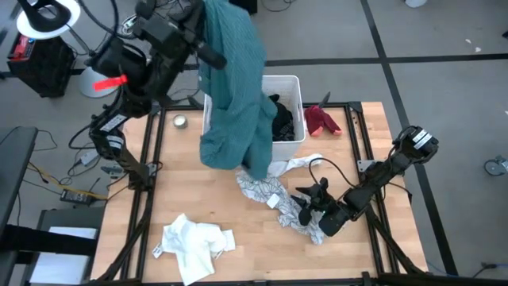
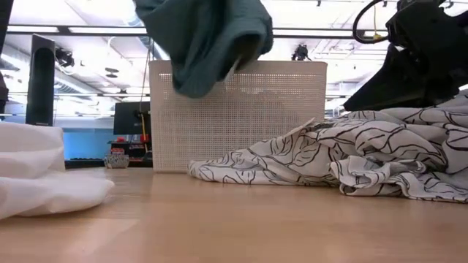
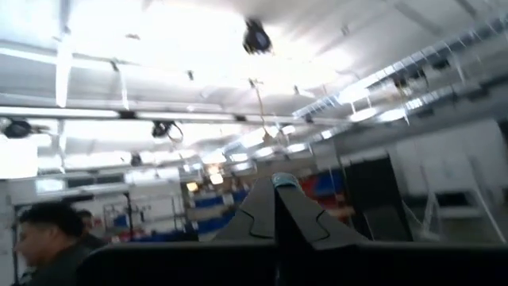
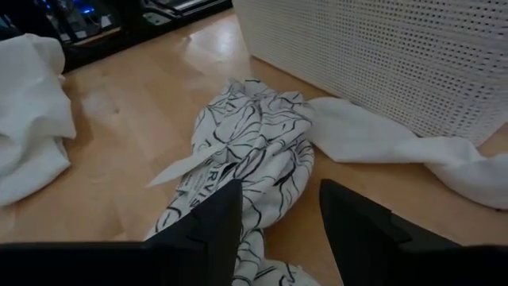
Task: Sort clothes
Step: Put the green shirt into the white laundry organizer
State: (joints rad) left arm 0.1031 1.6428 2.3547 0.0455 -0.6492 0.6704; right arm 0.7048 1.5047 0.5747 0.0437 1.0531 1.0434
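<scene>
Left gripper (image 1: 208, 49) raised high, clamped on teal garment (image 1: 234, 95) dangling over white bin (image 1: 292, 86). Right gripper (image 4: 274, 218) low, fingers spread, empty, above leaf-print cloth (image 4: 254, 151) on table (image 1: 190, 183). White garment (image 1: 193, 245) near front edge.

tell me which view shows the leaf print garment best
The right wrist view: the leaf-print garment fills its centre, just beyond the open right gripper. The high view shows it small by the white bin; the low view, crumpled side-on; the left wrist view, nothing.
</scene>
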